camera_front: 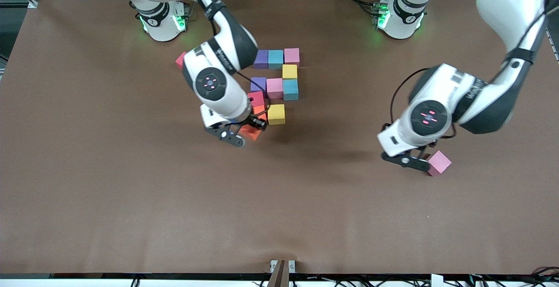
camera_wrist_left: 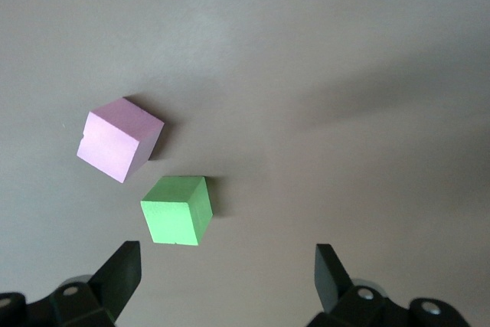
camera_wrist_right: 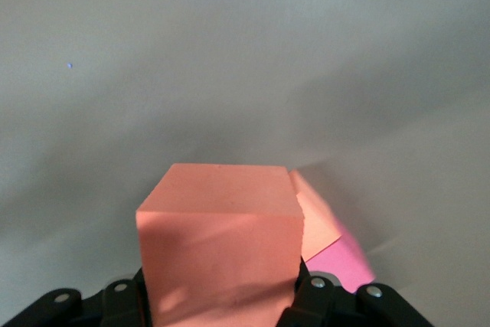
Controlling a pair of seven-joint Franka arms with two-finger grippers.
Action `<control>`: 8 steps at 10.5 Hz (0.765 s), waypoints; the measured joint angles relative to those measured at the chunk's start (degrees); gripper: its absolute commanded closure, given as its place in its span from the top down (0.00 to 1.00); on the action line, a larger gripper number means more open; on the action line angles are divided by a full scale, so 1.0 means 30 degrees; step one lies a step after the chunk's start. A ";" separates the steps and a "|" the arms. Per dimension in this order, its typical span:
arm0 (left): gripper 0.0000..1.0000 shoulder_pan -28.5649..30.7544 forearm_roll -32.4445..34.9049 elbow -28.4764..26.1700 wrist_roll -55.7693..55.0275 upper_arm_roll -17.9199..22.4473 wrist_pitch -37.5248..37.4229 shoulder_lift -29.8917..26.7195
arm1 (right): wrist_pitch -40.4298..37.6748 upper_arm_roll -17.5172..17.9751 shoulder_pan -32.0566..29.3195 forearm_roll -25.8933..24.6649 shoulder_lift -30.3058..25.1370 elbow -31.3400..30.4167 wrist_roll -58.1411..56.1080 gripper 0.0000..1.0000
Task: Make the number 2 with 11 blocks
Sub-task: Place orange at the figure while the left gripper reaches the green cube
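Observation:
The number 2 stands partly built from blocks: a purple (camera_front: 261, 59), blue (camera_front: 275, 59) and pink (camera_front: 291, 56) row, then yellow (camera_front: 289, 71). Nearer the camera come purple (camera_front: 258, 84), pink (camera_front: 274, 88), blue (camera_front: 290, 89), red (camera_front: 256, 99), orange (camera_front: 260, 111) and yellow (camera_front: 276, 114). My right gripper (camera_front: 245, 130) (camera_wrist_right: 218, 304) is shut on an orange block (camera_front: 251, 133) (camera_wrist_right: 218, 243), held up over the table. My left gripper (camera_front: 410, 160) (camera_wrist_left: 227, 266) hangs open toward the left arm's end, over the table beside a loose pink block (camera_front: 439, 163) (camera_wrist_left: 119, 139).
A green cube (camera_wrist_left: 178, 210) lies close to the loose pink block, just ahead of the left gripper's open fingers; the front view hides it under that gripper. A reddish cube (camera_front: 180, 60) peeks out from under the right arm near the right arm's base.

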 measured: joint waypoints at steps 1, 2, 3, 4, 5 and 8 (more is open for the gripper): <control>1.00 0.0865 -0.0138 -0.0459 -0.0160 -0.0180 0.0419 0.0009 | 0.0571 0.0003 0.0411 0.0304 0.0452 0.0384 0.1776 0.00; 1.00 0.1410 -0.0216 -0.0738 -0.0450 -0.0245 0.0514 0.0020 | 0.1207 0.0004 0.0812 0.0384 0.0899 0.0716 0.3388 0.00; 1.00 0.1961 -0.0314 -0.1051 -0.0789 -0.0249 0.0602 0.0044 | 0.1729 0.0005 0.1220 0.0409 0.1352 0.1054 0.4862 0.00; 1.00 0.2766 -0.0656 -0.1596 -0.0890 -0.0247 0.1067 0.0107 | 0.2118 0.0005 0.1632 0.0427 0.1834 0.1471 0.6400 0.00; 1.00 0.3599 -0.0998 -0.2265 -0.0981 -0.0242 0.1768 0.0217 | 0.2383 0.0004 0.1918 0.0455 0.2218 0.1793 0.7826 0.00; 1.00 0.4353 -0.1188 -0.3139 -0.2701 -0.0291 0.2542 0.0600 | 0.3185 0.0002 0.2534 0.0544 0.3132 0.2132 1.2381 0.00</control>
